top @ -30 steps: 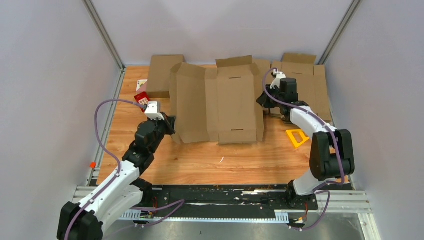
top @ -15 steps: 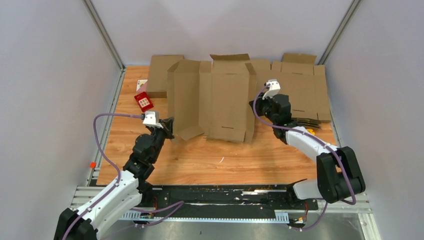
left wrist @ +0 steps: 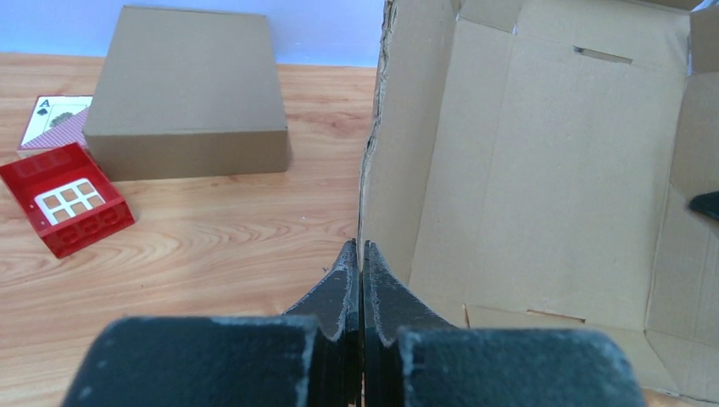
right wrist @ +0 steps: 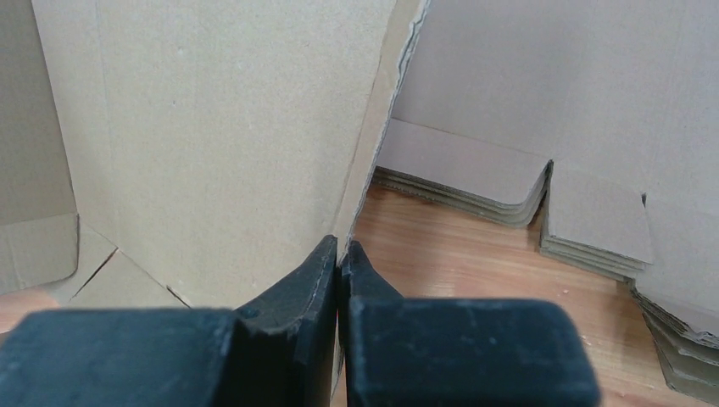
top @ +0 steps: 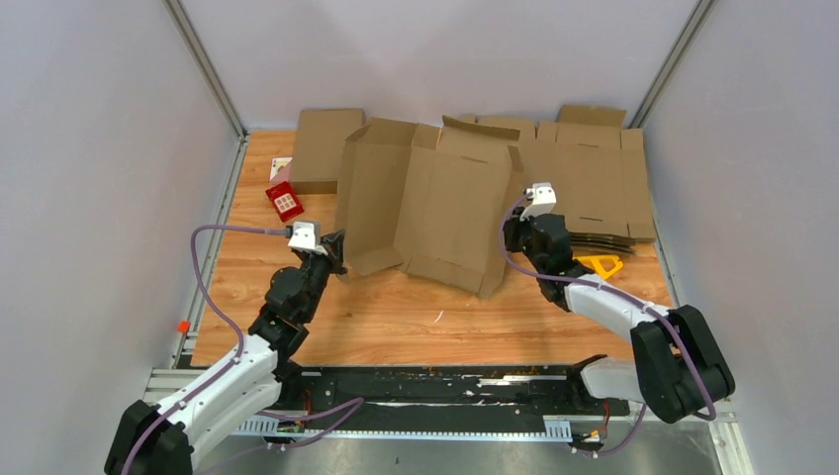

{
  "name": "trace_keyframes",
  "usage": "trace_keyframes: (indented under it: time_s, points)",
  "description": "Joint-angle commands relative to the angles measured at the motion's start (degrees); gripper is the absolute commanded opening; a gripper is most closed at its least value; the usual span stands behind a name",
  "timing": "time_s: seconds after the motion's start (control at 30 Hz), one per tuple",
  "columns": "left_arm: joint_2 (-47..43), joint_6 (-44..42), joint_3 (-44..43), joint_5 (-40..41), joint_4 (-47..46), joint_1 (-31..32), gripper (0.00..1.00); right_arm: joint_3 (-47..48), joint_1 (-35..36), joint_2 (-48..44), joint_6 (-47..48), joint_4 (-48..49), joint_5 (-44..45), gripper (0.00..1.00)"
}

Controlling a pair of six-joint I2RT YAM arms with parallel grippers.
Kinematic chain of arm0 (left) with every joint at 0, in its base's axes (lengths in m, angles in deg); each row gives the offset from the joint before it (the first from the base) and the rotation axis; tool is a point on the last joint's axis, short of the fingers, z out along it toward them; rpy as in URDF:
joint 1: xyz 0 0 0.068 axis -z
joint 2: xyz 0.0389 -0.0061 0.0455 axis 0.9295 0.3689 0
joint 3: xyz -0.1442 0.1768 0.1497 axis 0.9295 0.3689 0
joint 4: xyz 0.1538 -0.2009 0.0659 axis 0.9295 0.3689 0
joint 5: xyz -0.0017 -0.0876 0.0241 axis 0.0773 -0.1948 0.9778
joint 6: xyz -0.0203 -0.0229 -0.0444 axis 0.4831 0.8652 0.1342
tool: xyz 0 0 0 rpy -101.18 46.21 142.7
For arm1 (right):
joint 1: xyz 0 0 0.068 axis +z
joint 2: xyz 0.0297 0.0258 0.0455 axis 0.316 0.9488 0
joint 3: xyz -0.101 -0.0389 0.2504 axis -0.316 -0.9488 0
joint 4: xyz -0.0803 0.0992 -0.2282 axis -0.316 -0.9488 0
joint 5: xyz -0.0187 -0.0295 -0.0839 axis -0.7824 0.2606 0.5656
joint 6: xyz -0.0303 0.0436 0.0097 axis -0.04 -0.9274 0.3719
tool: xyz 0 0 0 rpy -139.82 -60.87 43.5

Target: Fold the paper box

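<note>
The paper box [top: 435, 203] is a single brown corrugated blank, tilted up off the table between both arms, its creased panels and slots facing the camera. My left gripper [top: 339, 249] is shut on the box's left side wall, whose thin edge [left wrist: 370, 144] runs straight up from the jaws [left wrist: 361, 246]. My right gripper [top: 511, 237] is shut on the box's right side wall, its cardboard edge [right wrist: 373, 153] pinched between the tips [right wrist: 341, 244]. Inside the box, the bottom flap [left wrist: 543, 326] lies folded inward.
A thick pile of same-shaped blanks [top: 594, 173] lies at the back right, its stacked edges [right wrist: 509, 199] near my right gripper. A closed brown box [top: 325, 148], a red toy piece [top: 284, 201], a playing card [left wrist: 58, 119] and a yellow triangle [top: 600, 265] sit on the wooden table.
My right gripper has drawn toward the near edge with the box; it tilted further and swung so its right side sits lower. The right arm came down off the pile, uncovering the yellow triangle.
</note>
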Motion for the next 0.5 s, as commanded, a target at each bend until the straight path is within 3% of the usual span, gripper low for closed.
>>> trace_keyframes:
  time_s: [0.0,0.13,0.2,0.47]
  points:
    - [0.4,-1.7,0.6,0.2,-4.2,0.3,0.0,-0.1,2.4,-1.1,1.1,-3.6,3.9,0.06]
    - [1.0,-1.2,0.7,-0.2,-4.7,0.3,0.0,-0.4,4.1,-2.7,2.6,-3.7,5.8,0.05]
    - [1.1,-1.0,0.8,0.2,-4.8,0.3,0.0,-0.6,6.1,-4.6,4.3,-4.1,9.2,0.0]
    - [0.0,-0.6,2.0,1.0,-6.2,0.3,0.0,-3.1,13.6,-14.0,8.2,-1.3,23.3,0.0]
